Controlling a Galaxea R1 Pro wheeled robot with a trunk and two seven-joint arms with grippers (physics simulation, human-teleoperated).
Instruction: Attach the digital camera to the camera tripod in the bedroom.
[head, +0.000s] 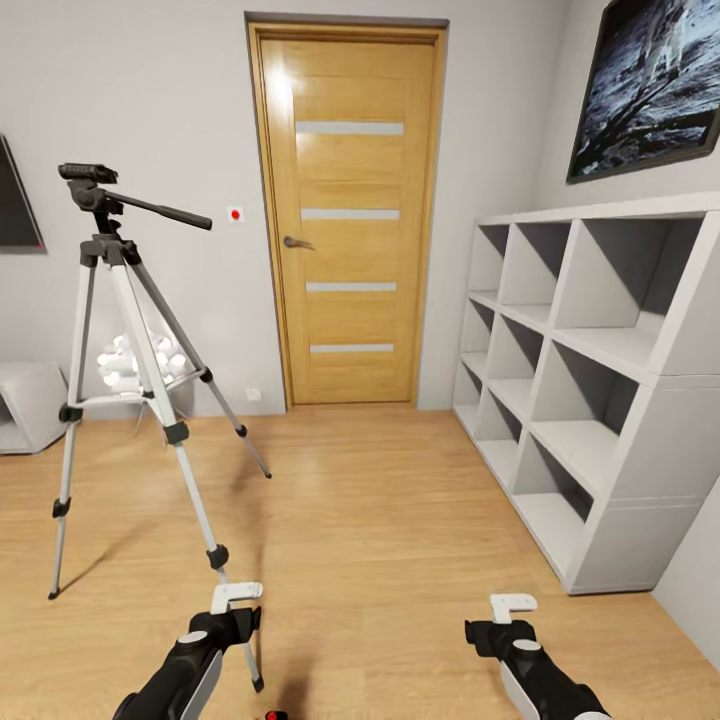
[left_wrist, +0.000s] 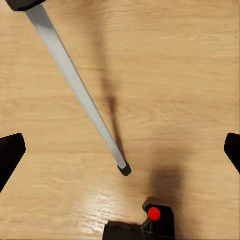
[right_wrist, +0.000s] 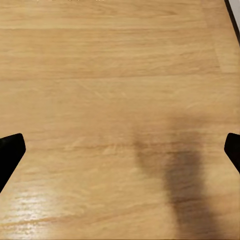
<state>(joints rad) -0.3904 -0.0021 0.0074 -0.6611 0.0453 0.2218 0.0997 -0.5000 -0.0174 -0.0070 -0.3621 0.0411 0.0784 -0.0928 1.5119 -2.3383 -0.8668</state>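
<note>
The camera tripod (head: 125, 300) stands on the wood floor at the left, its dark head and long pan handle (head: 95, 190) on top with nothing mounted there. One silver leg (left_wrist: 75, 85) ends in a black foot (left_wrist: 125, 170) on the floor beneath my left gripper (head: 235, 600). The digital camera (left_wrist: 150, 222) lies on the floor just nearer me than that foot, black with a red dot, partly cut off by the picture's edge; its red dot (head: 272, 715) peeks in at the head view's bottom edge. My left gripper (left_wrist: 120, 152) is open above the floor. My right gripper (head: 512, 605) is open over bare floor (right_wrist: 120, 100).
An oak door (head: 348, 215) with frosted strips is shut straight ahead. White cube shelves (head: 590, 380) line the right wall under a dark framed picture (head: 650, 85). A white spiky lamp (head: 135, 360) sits behind the tripod, a grey low unit (head: 25, 405) at far left.
</note>
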